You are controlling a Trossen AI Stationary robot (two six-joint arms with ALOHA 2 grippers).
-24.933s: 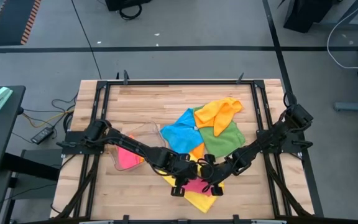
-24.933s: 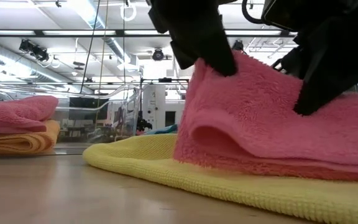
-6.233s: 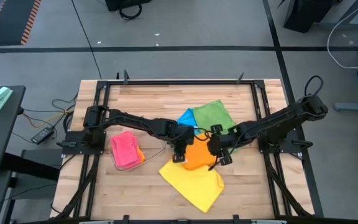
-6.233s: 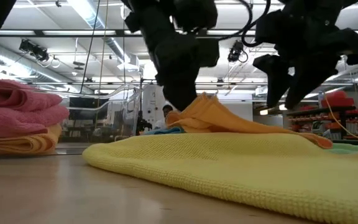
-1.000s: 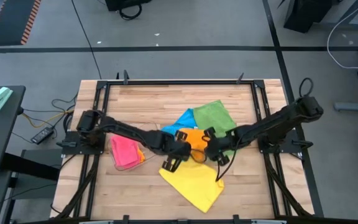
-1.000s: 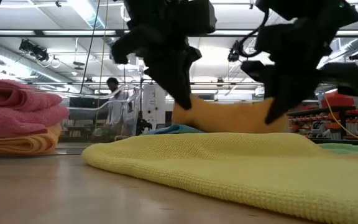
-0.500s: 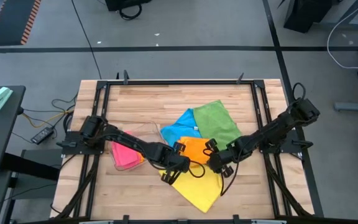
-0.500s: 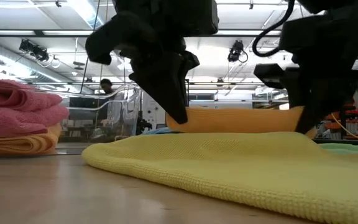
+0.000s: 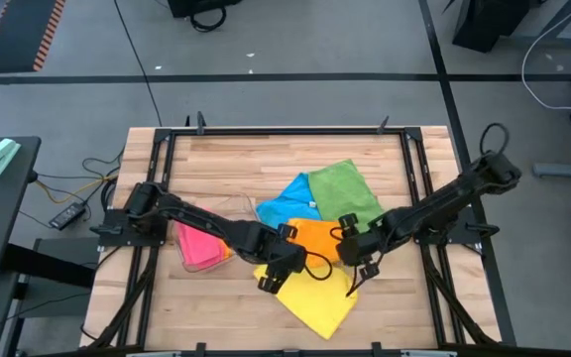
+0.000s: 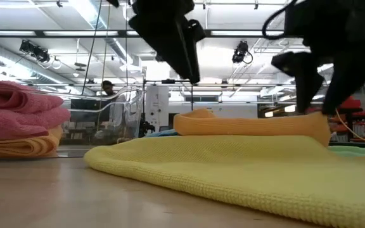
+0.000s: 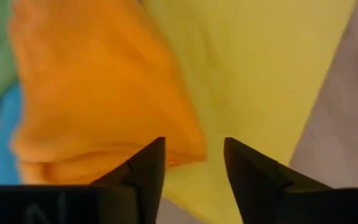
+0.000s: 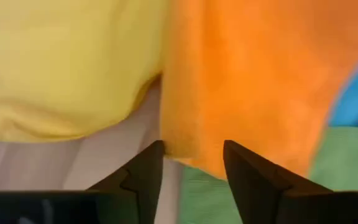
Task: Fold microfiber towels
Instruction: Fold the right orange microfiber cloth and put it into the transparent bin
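Note:
A folded orange towel (image 9: 317, 238) lies with its near part on a spread yellow towel (image 9: 310, 297) and its far part on a blue towel (image 9: 287, 203) and a green towel (image 9: 345, 193). My left gripper (image 9: 274, 273) hangs open above the orange towel's left near corner (image 11: 185, 146). My right gripper (image 9: 360, 260) hangs open just over its right near corner (image 12: 179, 146). In the low view both grippers stand clear above the orange towel (image 10: 252, 125), the left gripper (image 10: 185, 63) higher than the right gripper (image 10: 315, 104). Nothing sits between either pair of fingers.
Folded pink and orange towels (image 10: 18, 123) are stacked in a clear plastic tray (image 9: 228, 213) at the table's left. A black frame (image 9: 285, 129) rims the wooden table. Bare wood shows along the far side and the near left corner.
Both grippers drew the orange towel's lifted edge toward the table's near edge and laid it down, folding the towel over. They then opened, let go and rose. The orange towel now lies flat and doubled, partly on the yellow one.

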